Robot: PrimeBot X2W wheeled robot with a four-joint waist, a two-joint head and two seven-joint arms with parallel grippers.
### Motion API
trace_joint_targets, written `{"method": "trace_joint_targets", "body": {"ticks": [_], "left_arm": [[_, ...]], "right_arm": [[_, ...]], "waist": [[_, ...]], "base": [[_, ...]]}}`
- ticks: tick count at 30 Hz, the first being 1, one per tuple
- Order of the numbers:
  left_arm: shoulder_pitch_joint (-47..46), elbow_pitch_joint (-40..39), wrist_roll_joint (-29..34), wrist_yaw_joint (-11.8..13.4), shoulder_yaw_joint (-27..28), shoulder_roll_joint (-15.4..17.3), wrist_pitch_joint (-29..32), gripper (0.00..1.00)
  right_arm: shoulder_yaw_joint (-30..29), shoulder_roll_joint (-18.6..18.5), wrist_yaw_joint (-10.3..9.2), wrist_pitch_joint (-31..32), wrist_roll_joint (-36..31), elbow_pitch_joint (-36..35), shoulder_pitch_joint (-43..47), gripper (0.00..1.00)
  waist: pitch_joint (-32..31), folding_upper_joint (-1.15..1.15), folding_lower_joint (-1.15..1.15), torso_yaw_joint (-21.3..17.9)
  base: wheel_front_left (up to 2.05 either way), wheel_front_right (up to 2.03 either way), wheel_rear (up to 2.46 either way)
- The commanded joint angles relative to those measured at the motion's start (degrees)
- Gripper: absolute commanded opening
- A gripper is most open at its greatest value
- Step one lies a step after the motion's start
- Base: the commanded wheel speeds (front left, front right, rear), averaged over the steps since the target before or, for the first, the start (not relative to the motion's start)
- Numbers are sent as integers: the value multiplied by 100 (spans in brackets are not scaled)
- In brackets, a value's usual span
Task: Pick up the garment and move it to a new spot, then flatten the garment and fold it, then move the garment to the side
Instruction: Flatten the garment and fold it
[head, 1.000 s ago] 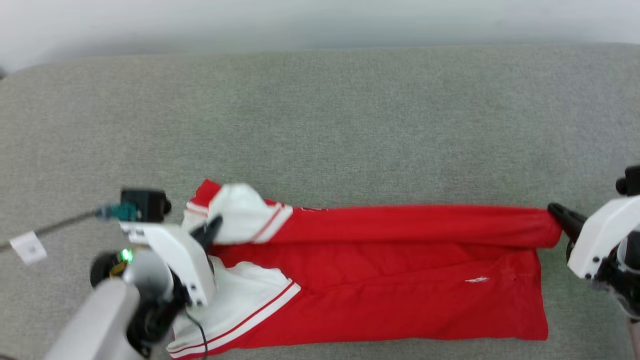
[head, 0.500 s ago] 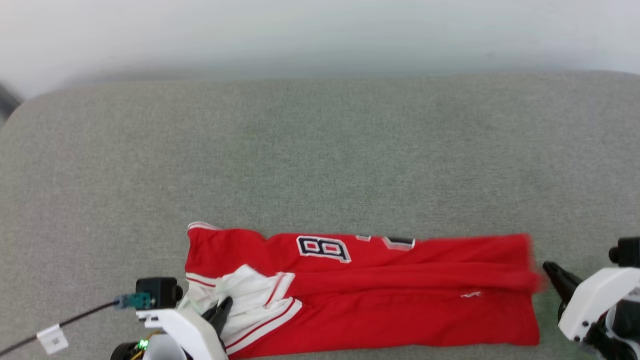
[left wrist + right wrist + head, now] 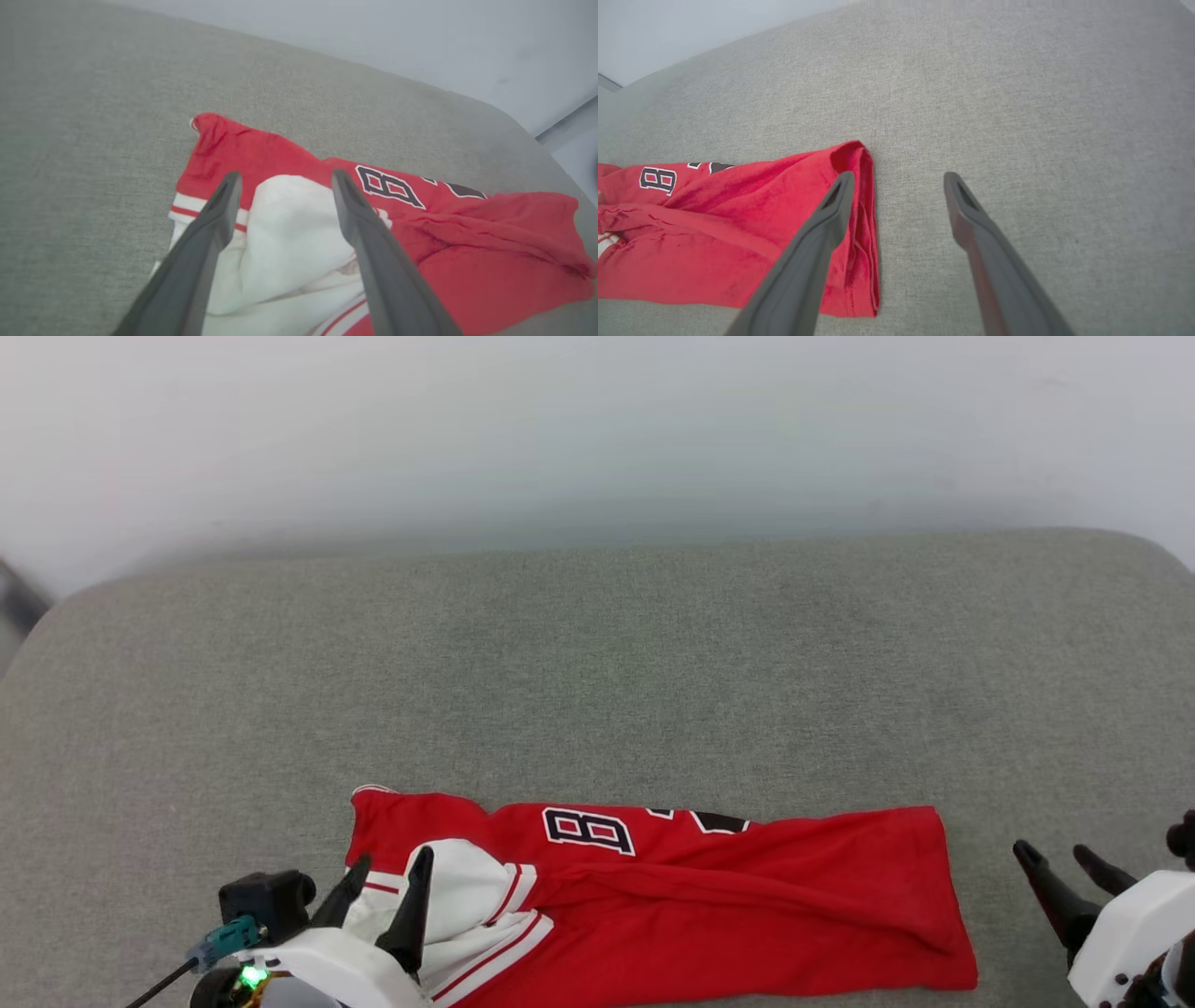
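Grey upholstered surface (image 3: 597,663) spans the work area, with a pale wall (image 3: 597,429) behind. At the near left, the left gripper (image 3: 394,857) stands with its fingers spread wide over the white sleeve (image 3: 457,896), holding nothing. The garment (image 3: 747,915) lies close to the robot as a long strip, its long axis running left to right, sleeve end left and hem (image 3: 943,896) right. The right gripper (image 3: 1053,849), equally wide and empty, sits just beside the hem, clear of it. Judgement: the right arm is nearer for the next grasp.
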Motion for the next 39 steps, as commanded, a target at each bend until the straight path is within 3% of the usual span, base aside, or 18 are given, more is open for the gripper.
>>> {"method": "trace_joint_targets", "body": {"ticks": [1,6,13,19,28,29,30,31,32,39], "left_arm": [[-81,-79,92,37,48,-12,-167,100],[-217,-378,510,191,155,32,-781,100],[-407,-863,1035,434,392,-59,-1063,100],[-569,-1115,1358,389,537,-161,-1100,100],[-603,-1167,1581,238,662,-283,-1109,100],[-591,-1157,1592,234,683,-292,-1110,100],[-571,-1136,1586,222,698,-304,-1110,100],[-553,-1122,1594,219,716,-317,-1110,100],[-535,-1113,1609,205,733,-328,-1110,100],[-369,-956,1660,210,790,-326,-1110,100]], "right_arm": [[-101,-17,-2,120,-32,-121,75,100],[-496,-48,-2,1031,-55,-447,132,100],[-755,56,-2,2415,-161,-759,35,100],[-605,272,-2,2700,-166,-524,-231,100],[-180,438,-2,2897,96,390,-546,100],[-135,482,-2,2948,147,445,-531,68],[-67,475,-2,2964,175,461,-536,44],[-38,464,-1,2961,203,472,-545,9],[-8,449,-2,2970,233,469,-553,0],[90,187,-2,2841,347,137,-689,0]], "waist": [[-70,0,1,-14],[-159,0,1,40],[56,0,1,272],[405,0,1,500],[750,0,1,723],[755,0,1,729],[758,0,1,732],[756,0,1,728],[744,0,1,716],[503,0,1,549]], "base": [[0,0,0],[0,0,0],[0,0,0],[0,0,0],[0,0,0],[0,0,0],[0,0,0],[0,0,0],[0,0,0],[0,0,0]]}}
